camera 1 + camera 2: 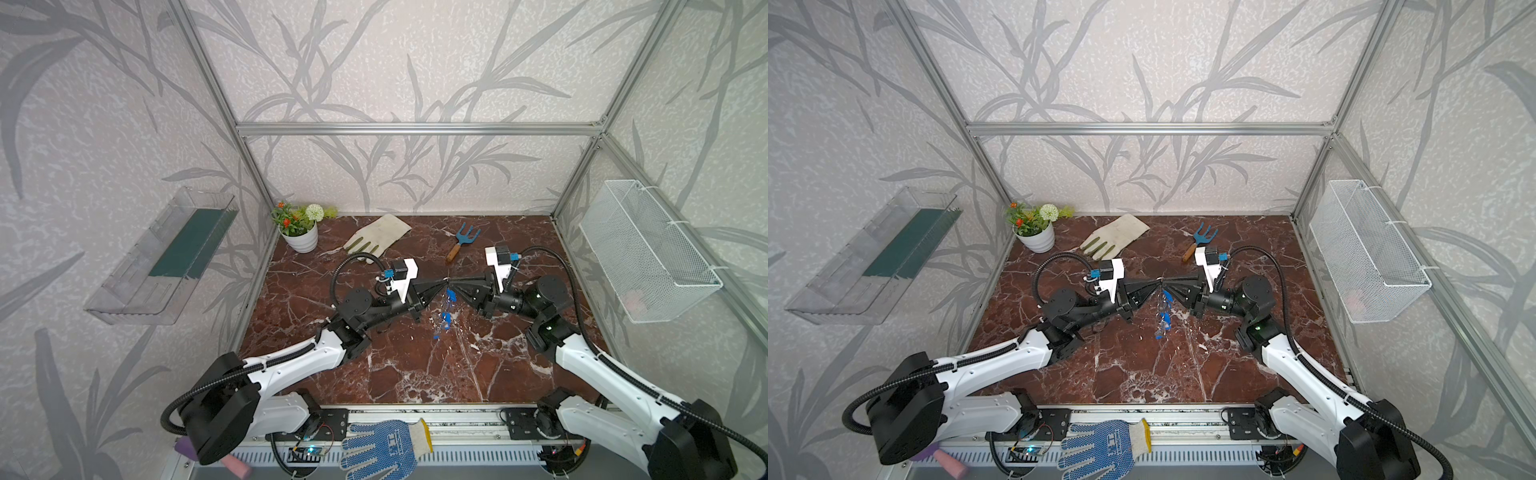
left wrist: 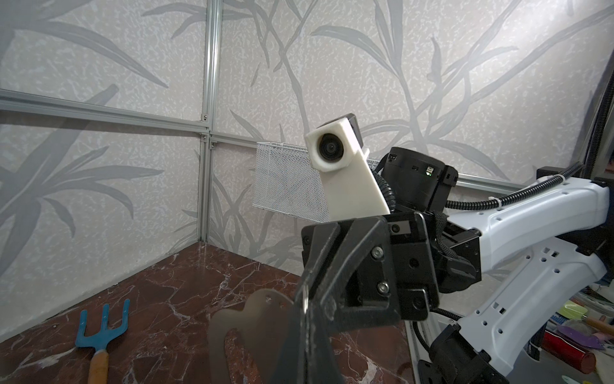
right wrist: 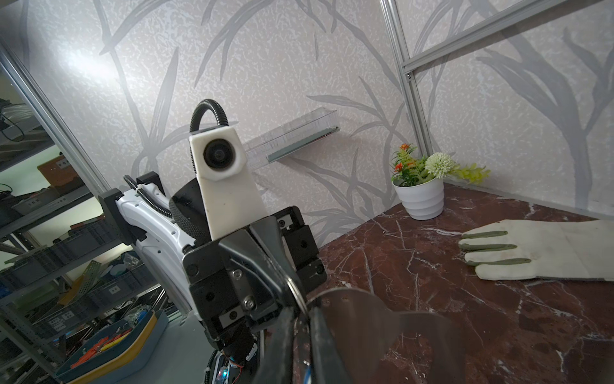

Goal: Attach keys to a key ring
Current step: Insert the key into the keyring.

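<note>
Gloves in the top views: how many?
2. Cream work glove with green finger strips: on the marble tabletop, near the back. Blue-dotted knit glove: on the front metal rail.

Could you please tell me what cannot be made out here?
Number of keys hanging: too small, overlapping in both top views.
Which hole of the key ring each hangs from: blurred in wrist views, edge-on from above.
Grip of the right claw: blurred in its wrist view, tiny from above.

Marble table (image 1: 415, 370) — potted plant (image 1: 302, 239), glove (image 1: 380, 235), hand fork (image 1: 468, 237) lying on it
</note>
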